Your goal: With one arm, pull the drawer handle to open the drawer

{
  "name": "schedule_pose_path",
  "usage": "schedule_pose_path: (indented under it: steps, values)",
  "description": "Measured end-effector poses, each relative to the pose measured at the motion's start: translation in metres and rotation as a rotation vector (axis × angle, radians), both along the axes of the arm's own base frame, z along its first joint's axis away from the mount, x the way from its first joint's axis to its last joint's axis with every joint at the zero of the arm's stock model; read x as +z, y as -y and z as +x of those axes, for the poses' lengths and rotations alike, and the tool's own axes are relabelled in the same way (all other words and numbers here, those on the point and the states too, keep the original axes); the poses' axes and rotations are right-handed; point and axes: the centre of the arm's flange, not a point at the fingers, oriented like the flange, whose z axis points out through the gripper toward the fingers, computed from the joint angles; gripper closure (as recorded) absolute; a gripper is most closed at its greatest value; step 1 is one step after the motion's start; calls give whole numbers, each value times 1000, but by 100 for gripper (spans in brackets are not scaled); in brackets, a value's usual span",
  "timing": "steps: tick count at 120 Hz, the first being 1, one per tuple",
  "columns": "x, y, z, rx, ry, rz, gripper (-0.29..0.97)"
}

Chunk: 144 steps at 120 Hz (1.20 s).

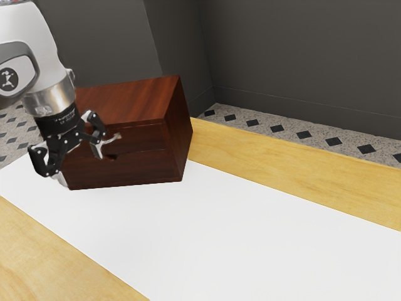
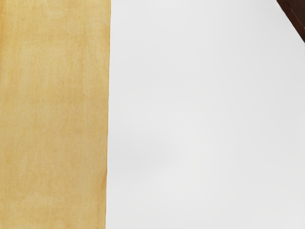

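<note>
The step in hand is looking like the approach to the grasp, with no pull begun. The gripper (image 1: pixel 70 157) is hanging low in front of the dark wooden cabinet (image 1: pixel 160 106), its 2 fingers (image 1: pixel 98 135) spread wide with nothing between them. The drawer handle (image 1: pixel 115 135), a small pale bar on the cabinet's front face, is sitting just beyond the finger nearer the cabinet, outside the gap rather than inside it. Whether that finger is touching the bar I cannot tell. The drawer (image 1: pixel 141 137) is lying behind the handle, its front appearing level with the cabinet face, so I am judging it as not yet opened.

From the wrist view, the hand is looking down on the white mat (image 2: pixel 205 124) right under the gripper. A strip of the wooden table (image 2: pixel 52 114) is running along 1 side of it, and a dark corner of the cabinet (image 2: pixel 294 11) is showing at the far edge.

The next move is calling for a short shift of the gripper toward the cabinet so that the bar is lying between both fingers. Then the fingers need closing on it from 2 sides. After that comes a straight pull away from the cabinet face, kept in line with the drawer's travel, since a slanted pull could slip off so small a bar.
</note>
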Motion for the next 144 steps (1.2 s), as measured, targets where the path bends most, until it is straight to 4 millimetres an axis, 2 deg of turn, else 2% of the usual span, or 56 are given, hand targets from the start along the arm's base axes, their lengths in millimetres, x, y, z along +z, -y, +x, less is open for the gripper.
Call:
schedule_pose_path:
  steps: [17, 35, 45, 57, 69, 77, 85, 115, 144]
  values:
    - [-3, -29, 4, 111, 68, -9, 0]
    - [-9, -70, 4, 248, 107, -24, 0]
    - [-12, -76, 11, 299, 117, -21, 0]
    - [-19, -70, 23, 327, 118, -32, 0]
    - [-29, -75, 31, 352, 123, -67, 0]
    - [-33, -92, 28, 386, 136, -86, 0]
    - [-36, -101, 28, 403, 143, -91, 0]
    - [-32, -100, 29, 410, 167, -88, 0]
    - [-46, -112, 37, 429, 163, -97, 0]
